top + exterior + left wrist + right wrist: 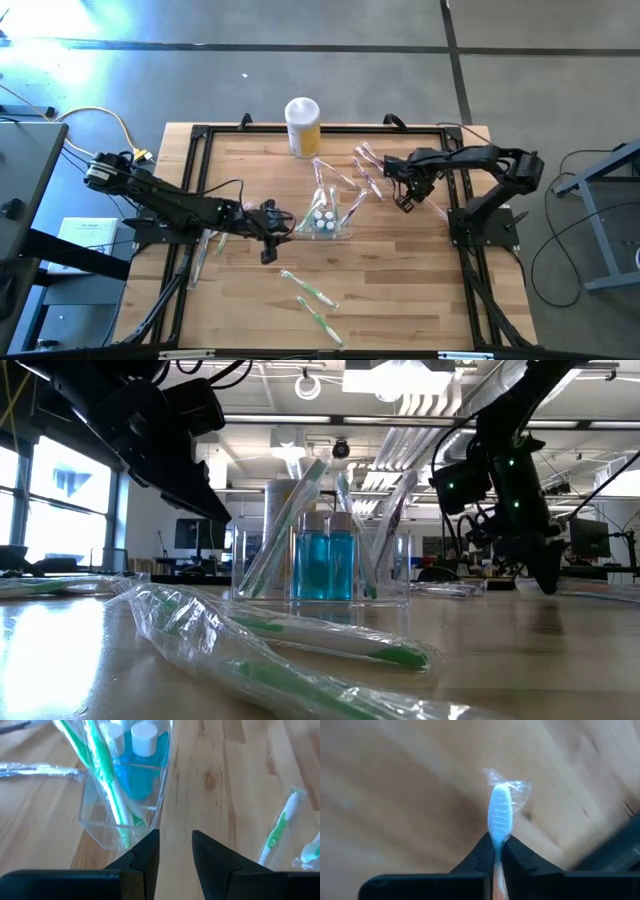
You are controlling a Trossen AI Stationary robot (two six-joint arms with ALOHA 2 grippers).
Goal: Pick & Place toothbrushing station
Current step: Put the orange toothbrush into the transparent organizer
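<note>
Wrapped green brushes [300, 645] lie nearest; behind them the station [328, 222] sits mid-worktop; right end effector [404, 200], at its 2 o'clock, pinches a wrapped brush [499, 817]; carry it high, drop it upright; left end effector [272, 232] waits narrowly parted at 9 o'clock.

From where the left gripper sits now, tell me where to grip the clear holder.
Take the toothbrushing station by its near side wall, coming level from the left gripper side: that thin upright wall suits open fingers, while toothbrushes and blue bottles crowd the inside.
</note>
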